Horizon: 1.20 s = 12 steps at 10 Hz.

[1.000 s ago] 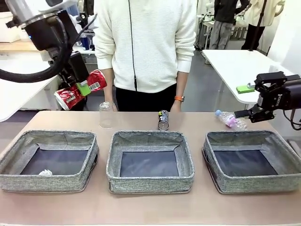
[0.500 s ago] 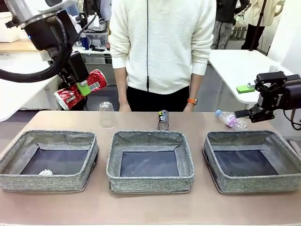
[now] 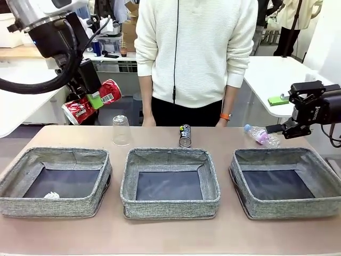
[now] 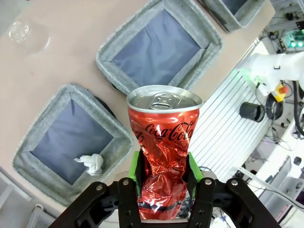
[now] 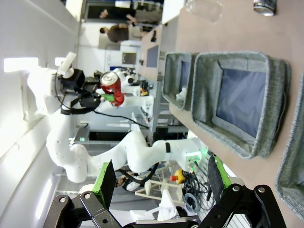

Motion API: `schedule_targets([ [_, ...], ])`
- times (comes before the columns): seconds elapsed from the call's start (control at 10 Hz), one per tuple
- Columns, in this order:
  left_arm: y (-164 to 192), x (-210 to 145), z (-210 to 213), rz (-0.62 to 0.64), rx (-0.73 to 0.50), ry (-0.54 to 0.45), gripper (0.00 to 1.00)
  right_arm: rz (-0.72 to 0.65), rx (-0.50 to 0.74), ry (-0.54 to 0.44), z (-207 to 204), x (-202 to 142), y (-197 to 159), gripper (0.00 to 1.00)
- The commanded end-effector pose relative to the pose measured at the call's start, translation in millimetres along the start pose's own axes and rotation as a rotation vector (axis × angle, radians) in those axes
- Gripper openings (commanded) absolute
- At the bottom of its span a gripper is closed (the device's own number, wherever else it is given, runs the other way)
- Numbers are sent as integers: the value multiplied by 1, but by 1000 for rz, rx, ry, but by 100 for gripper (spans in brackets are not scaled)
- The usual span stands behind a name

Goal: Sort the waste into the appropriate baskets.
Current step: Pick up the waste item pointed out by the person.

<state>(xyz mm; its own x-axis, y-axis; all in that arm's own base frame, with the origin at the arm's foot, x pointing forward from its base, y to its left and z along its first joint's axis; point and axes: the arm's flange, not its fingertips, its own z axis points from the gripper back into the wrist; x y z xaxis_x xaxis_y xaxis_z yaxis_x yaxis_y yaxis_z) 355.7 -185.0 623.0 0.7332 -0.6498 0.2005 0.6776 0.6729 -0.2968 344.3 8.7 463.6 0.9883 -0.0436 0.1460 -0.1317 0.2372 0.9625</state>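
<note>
Red can [image 4: 164, 128] pinched in left hand [image 4: 164, 167], top end protruding.

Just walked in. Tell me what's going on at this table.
The left gripper holds a crushed red can up at the far left. The right gripper hangs open near a clear pink-labelled bottle lying on the table. An upturned clear plastic cup stands and a dark printed can lies on its side behind three grey woven-fabric baskets; a white crumpled paper ball lies in the left basket. A person stands opposite.

Left gripper [image 3: 95, 101] high, fingers [image 4: 136, 171] pinched; right gripper [image 3: 275, 113] level, fingers spread.
</note>
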Motion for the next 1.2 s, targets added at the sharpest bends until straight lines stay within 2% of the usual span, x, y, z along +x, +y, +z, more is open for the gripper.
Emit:
schedule_targets([
  [0.0,-25,6,10,81,-5,-15,42,-20,3,3,2,0,4,100],
  [0.1,-43,11,14,126,-29,-15,42,-20,3,3,2,0,4,100],
  [0.4,-108,38,30,467,-61,2,42,-20,3,3,2,0,4,100],
  [0.6,-151,65,44,657,-51,-52,42,-20,3,3,2,0,4,100],
  [0.9,-187,107,60,778,21,-18,42,-20,3,3,2,0,4,100],
  [1.1,-200,134,80,790,21,38,42,-20,3,3,2,0,4,100],
])
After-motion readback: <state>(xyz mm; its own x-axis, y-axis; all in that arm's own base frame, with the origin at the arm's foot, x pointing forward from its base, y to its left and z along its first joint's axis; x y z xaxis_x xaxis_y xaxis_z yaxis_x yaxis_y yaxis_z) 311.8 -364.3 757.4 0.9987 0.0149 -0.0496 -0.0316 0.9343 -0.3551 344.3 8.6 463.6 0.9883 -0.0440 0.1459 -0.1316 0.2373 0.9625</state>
